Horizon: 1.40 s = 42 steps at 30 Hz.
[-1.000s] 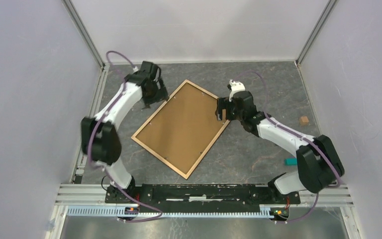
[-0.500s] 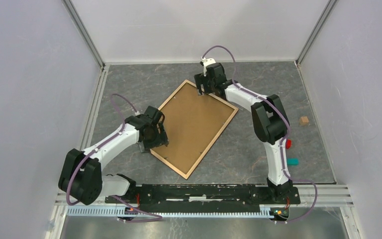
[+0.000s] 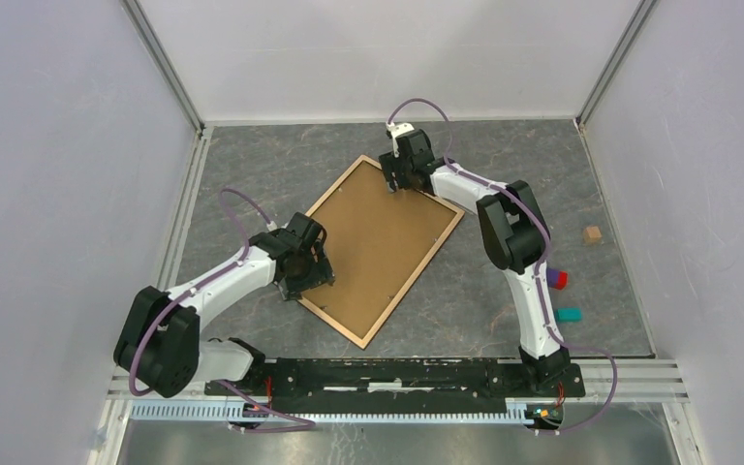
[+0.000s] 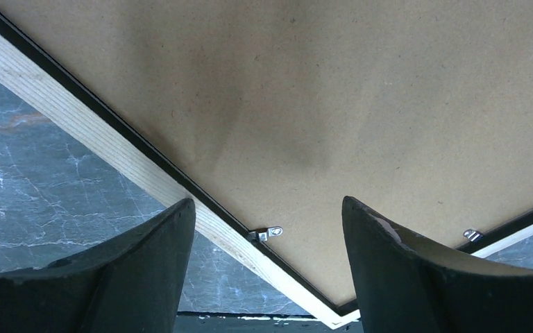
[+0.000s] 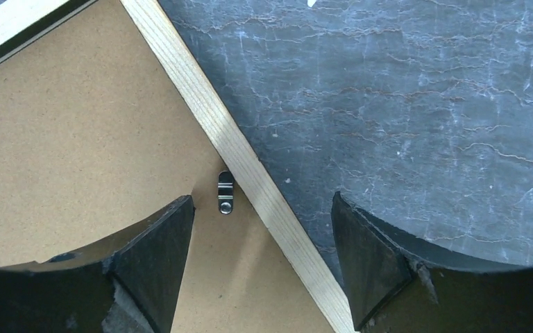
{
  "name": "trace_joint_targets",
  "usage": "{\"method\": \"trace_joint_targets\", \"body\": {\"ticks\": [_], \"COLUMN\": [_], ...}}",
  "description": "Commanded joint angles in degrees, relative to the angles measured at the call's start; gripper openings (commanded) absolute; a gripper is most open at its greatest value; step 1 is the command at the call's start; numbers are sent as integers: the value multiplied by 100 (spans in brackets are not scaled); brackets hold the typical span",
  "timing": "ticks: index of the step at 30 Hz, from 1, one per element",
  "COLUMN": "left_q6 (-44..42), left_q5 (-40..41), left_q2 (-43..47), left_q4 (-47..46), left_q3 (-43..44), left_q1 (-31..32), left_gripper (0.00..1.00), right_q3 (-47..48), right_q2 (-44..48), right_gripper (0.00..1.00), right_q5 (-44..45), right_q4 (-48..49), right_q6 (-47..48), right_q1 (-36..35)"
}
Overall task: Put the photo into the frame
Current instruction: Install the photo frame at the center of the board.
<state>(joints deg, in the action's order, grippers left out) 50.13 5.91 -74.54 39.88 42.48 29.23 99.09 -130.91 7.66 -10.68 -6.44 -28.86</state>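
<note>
The frame [image 3: 413, 281] lies back side up on the table, turned like a diamond, its tan wooden rails around a brown backing board [image 3: 378, 242]. The photo is hidden. My left gripper [image 3: 310, 269] hovers open over the frame's near-left rail. In the left wrist view its fingers [image 4: 146, 270] straddle the rail [image 4: 111, 149] and a small metal clip [image 4: 267, 234]. My right gripper [image 3: 397, 179] stands open over the far rail near the top corner. In the right wrist view the rail [image 5: 250, 173] and a clip [image 5: 225, 193] lie between its fingers [image 5: 153, 263]. Neither gripper holds anything.
A small wooden block [image 3: 592, 233] sits at the right, with a red and purple block [image 3: 556, 280] and a teal block [image 3: 568, 314] nearer the right arm's base. White walls close in the table on three sides.
The left gripper came from the frame's far-left side to its near-left rail. The right gripper went from the right edge to the top corner. The frame stayed where it was.
</note>
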Motion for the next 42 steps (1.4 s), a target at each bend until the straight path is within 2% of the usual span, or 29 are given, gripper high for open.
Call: {"method": "trace_joint_targets", "body": {"ticks": [1, 10, 16, 18, 23, 25, 26, 27, 31, 33, 35, 40, 42], "left_q6": [254, 234, 219, 217, 195, 160, 140, 109, -262, -545, -819, -1153, -1217], "left_q5": [61, 104, 41, 47, -39, -63, -69, -60, -24, -31, -154, -226, -200], "left_q2": [-77, -25, -78, -78, -137, -144, -133, -112, 32, 124, 283, 925, 1177], "left_q4": [-334, -401, -453, -498, -571, -574, -563, -561, -455, -299, -276, -454, -517], "left_q3": [-32, -107, -117, -150, -158, -136, -131, -124, 78, 282, 413, 472, 487], "left_q1": [4, 3, 3, 9, 9, 4, 12, 4, 3, 4, 4, -6, -14], "left_gripper": [83, 83, 83, 83, 83, 83, 83, 83, 86, 88, 91, 96, 100], "right_q3": [225, 370, 516, 513, 573, 761, 853, 962, 1358, 1354, 1016, -799, -1474], "right_q2": [-130, -275, -418, -397, -389, -424, -415, -389, -77, 273, 828, 2427, 2957], "right_gripper": [78, 71, 57, 48, 12, 8, 9, 15, 52, 67, 76, 95, 98], "right_q5": [197, 302, 299, 310, 331, 339, 316, 298, 198, 216, 267, 543, 928], "right_q4": [76, 7, -119, -168, -199, -324, -370, -437, -886, -1132, -1303, -1186, -1180], "right_q6": [147, 17, 11, -5, 67, 95, 107, 116, 168, 160, 143, 133, -104], "right_q1": [23, 21, 24, 22, 28, 21, 22, 21, 21, 25, 18, 12, 14]}}
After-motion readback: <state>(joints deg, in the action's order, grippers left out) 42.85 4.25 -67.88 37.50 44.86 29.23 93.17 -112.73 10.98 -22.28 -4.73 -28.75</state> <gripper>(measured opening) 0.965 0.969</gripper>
